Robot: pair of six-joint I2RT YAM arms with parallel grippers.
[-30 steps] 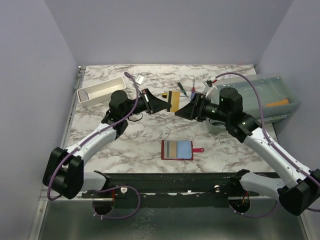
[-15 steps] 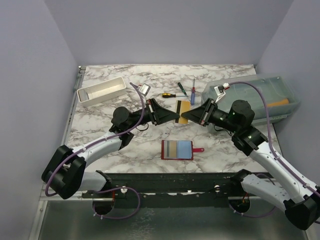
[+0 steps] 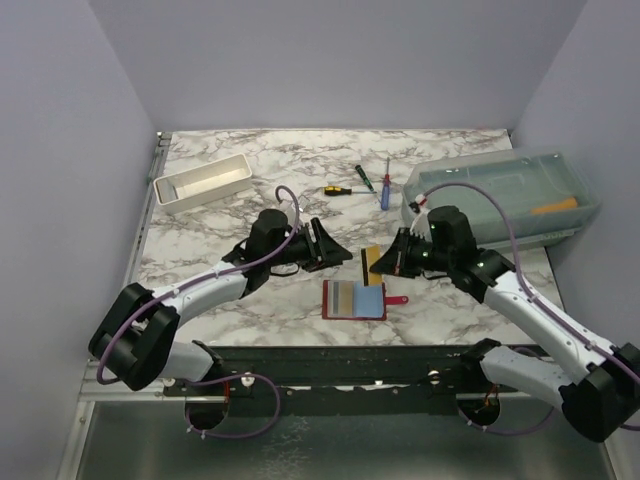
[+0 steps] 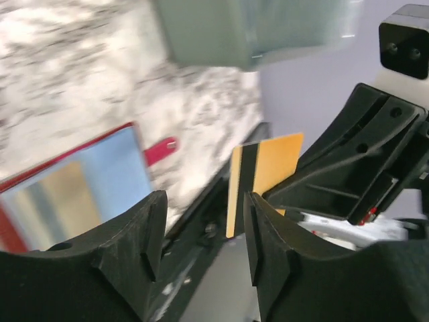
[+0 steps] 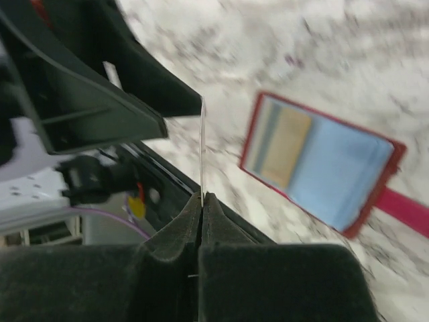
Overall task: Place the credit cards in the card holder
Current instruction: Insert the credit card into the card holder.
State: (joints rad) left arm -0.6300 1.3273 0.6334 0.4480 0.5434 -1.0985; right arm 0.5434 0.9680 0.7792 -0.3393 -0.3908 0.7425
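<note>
Two arms reach inward on my feed. Well out past the left pincer's (image 3: 335,247) outer side sits a white tray (image 3: 203,180). The left pincer has its fingers (image 4: 137,248) spread apart with nothing between them. Through that gap its wrist camera looks at an orange-tan credit card (image 3: 371,262) with a dark stripe, standing on edge just beyond its tips. The right pincer (image 3: 386,263) has its fingers pressed together on the card's edge, pinching it upright.

The card holder (image 3: 355,299) lies open and flat on the marble table (image 3: 250,290), just on the base side of both pincers' tips. It shows a tan panel (image 3: 345,297) and a blue panel (image 3: 372,298) inside (cards or pockets, I cannot tell). Beyond both pincers lie some screwdrivers (image 3: 385,185). Behind the right pincer's wrist stands a clear plastic box (image 3: 500,190).
</note>
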